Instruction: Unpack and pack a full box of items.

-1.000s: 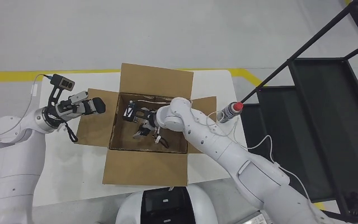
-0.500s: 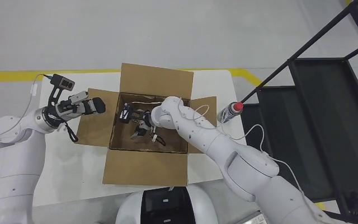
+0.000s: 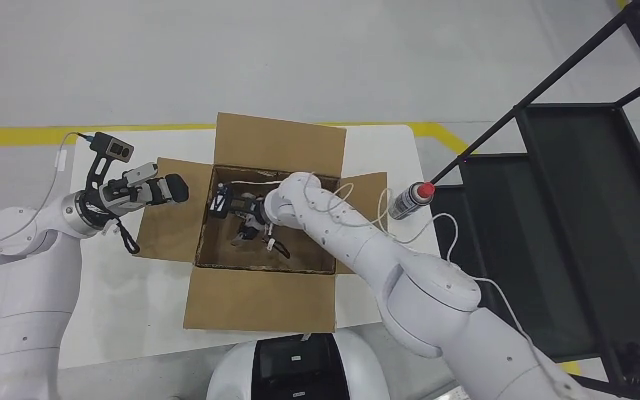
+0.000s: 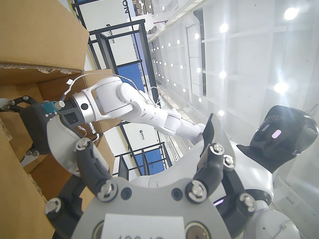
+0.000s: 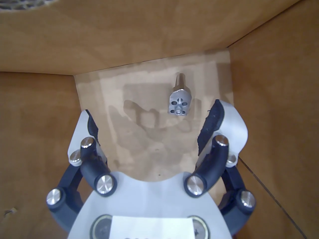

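Inside box [image 3: 280, 135]: noted small metal part [image 5: 179, 101] loose on floor near corner; right gripper [image 5: 152, 119] spread, empty, just short of it. Unpacking, pick stage. Next: lower, straddle part, close squarely. Left gripper [image 3: 160, 188] spread, beside box

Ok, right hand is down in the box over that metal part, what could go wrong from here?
The metal part is small and sits nearer one finger of the open right hand, so closing may push it aside. The box walls stand close around that hand; it could catch cardboard lifting out.
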Controlling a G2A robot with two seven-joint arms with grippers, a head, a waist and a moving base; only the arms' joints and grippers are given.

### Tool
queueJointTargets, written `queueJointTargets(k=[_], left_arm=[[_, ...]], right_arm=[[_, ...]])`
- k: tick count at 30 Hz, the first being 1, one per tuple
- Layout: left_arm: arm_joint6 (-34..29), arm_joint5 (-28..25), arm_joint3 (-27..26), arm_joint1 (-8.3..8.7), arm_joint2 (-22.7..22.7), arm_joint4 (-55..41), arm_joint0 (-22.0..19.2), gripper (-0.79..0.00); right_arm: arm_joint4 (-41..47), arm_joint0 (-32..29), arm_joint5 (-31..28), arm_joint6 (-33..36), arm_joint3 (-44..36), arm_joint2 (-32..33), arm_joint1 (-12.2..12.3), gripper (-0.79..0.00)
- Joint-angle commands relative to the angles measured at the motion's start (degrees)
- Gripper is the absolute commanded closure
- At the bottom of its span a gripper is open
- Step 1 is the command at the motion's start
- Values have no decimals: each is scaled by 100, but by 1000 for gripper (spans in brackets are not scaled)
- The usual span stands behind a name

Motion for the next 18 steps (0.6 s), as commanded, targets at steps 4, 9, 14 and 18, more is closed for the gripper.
queueJointTargets(k=[4, 9, 14, 18], left_arm=[[0, 0, 0, 0, 0, 0, 0, -785], [0, 0, 0, 0, 0, 0, 0, -785], [0, 0, 0, 0, 0, 0, 0, -785], [0, 0, 0, 0, 0, 0, 0, -785]], right_arm=[[-33, 56, -23, -175, 336, -50, -159, -785], [-108, 101, -16, -348, 565, -95, -290, -785], [-113, 141, -11, -441, 781, -97, -396, -785], [-81, 160, 5, -452, 924, -79, -465, -711]])
